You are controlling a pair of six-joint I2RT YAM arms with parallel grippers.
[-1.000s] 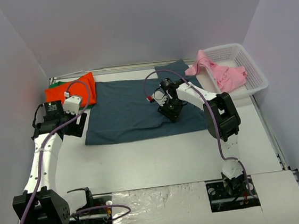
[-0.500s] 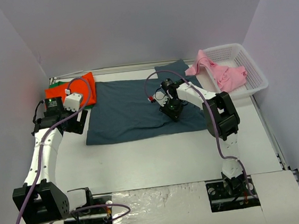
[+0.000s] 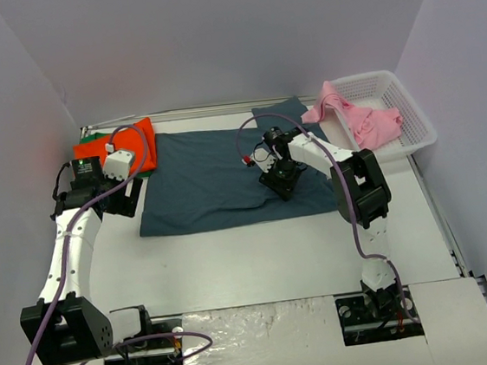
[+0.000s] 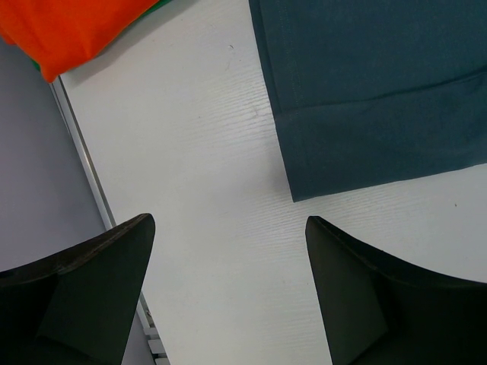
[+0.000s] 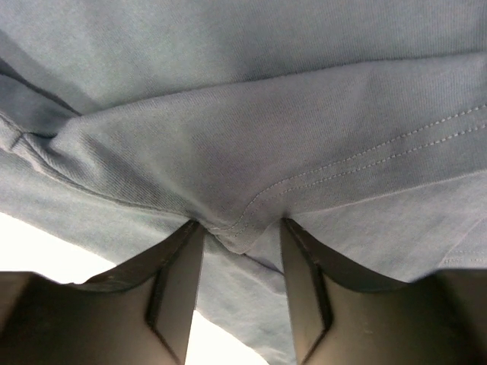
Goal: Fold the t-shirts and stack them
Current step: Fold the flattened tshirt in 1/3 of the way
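The dark slate-blue t-shirt [image 3: 213, 179] lies spread flat mid-table. My right gripper [image 3: 280, 182] is pressed down on its right part. In the right wrist view the gripper [image 5: 237, 228] stands partly open, with a stitched hem fold of the slate-blue t-shirt [image 5: 243, 137] bunched between the fingertips. My left gripper [image 3: 125, 197] is open and empty over bare table, just left of the shirt's near-left corner [image 4: 365, 114]. The orange-red t-shirt [image 3: 124, 144] lies folded at the back left on the green t-shirt [image 3: 89, 138]. The light pink t-shirt [image 3: 360, 118] hangs over the basket rim.
The white lattice basket [image 3: 410, 113] stands at the back right. Grey walls close in on the left, back and right. A metal rail [image 4: 84, 163] runs along the table's left edge, close to my left gripper.
My left arm has swung slightly back and right, and its gripper now sits nearer the orange-red shirt. My right gripper stays on the slate-blue shirt, barely shifted.
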